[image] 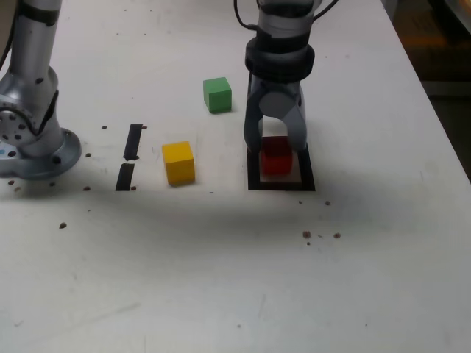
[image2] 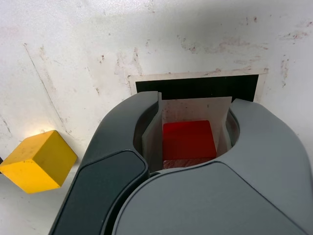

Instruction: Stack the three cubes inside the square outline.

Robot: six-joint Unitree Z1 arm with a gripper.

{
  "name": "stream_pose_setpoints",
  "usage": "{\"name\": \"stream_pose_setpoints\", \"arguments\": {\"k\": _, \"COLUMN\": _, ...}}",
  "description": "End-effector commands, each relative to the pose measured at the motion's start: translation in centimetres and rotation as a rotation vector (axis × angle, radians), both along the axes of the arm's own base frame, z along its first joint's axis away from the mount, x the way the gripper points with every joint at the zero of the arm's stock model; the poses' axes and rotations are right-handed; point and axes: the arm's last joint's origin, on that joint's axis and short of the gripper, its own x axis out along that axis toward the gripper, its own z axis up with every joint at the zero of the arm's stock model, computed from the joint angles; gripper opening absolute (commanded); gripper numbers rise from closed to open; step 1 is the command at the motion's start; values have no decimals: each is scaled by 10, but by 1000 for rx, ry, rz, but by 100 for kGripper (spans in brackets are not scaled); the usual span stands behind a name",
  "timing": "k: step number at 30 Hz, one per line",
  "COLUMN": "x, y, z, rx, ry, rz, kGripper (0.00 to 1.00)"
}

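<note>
My gripper [image: 276,145] hangs straight down over the square outline [image: 280,185], shut on the red cube [image: 277,157]. The cube is inside the black frame, at or just above the white centre. In the wrist view the red cube [image2: 188,139] sits between the dark jaws of the gripper [image2: 191,127], with the outline's black tape [image2: 195,88] beyond it. The yellow cube [image: 179,162] lies on the table towards the exterior view's left of the outline, and it also shows in the wrist view [image2: 36,160]. The green cube [image: 217,94] sits farther back, between the yellow cube and the gripper.
The arm's silver base [image: 29,140] stands at the exterior view's left. Two short black tape strips [image: 132,141] [image: 125,176] lie between the base and the yellow cube. The table's edge [image: 434,110] runs down the exterior view's right. Small dark specks dot the white surface.
</note>
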Motion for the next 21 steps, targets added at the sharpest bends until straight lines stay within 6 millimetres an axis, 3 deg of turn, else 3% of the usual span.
{"name": "stream_pose_setpoints", "arguments": {"k": 1, "x": -2, "y": 1, "z": 3, "rx": 1, "ry": -10, "rz": 0, "kGripper": 15}}
{"name": "stream_pose_setpoints", "arguments": {"k": 4, "x": -3, "y": 1, "z": 2, "rx": 3, "ry": -8, "rz": 0, "kGripper": 25}}
{"name": "stream_pose_setpoints", "arguments": {"k": 9, "x": -5, "y": 0, "z": 1, "rx": -5, "ry": -1, "rz": -5, "kGripper": 55}}
{"name": "stream_pose_setpoints", "arguments": {"k": 13, "x": -6, "y": -1, "z": 1, "rx": -25, "ry": -1, "rz": -24, "kGripper": 73}}
{"name": "stream_pose_setpoints", "arguments": {"k": 16, "x": -6, "y": -1, "z": 1, "rx": -36, "ry": -8, "rz": -35, "kGripper": 81}}
{"name": "stream_pose_setpoints", "arguments": {"k": 21, "x": -7, "y": -1, "z": 4, "rx": -36, "ry": -23, "rz": -38, "kGripper": 85}}
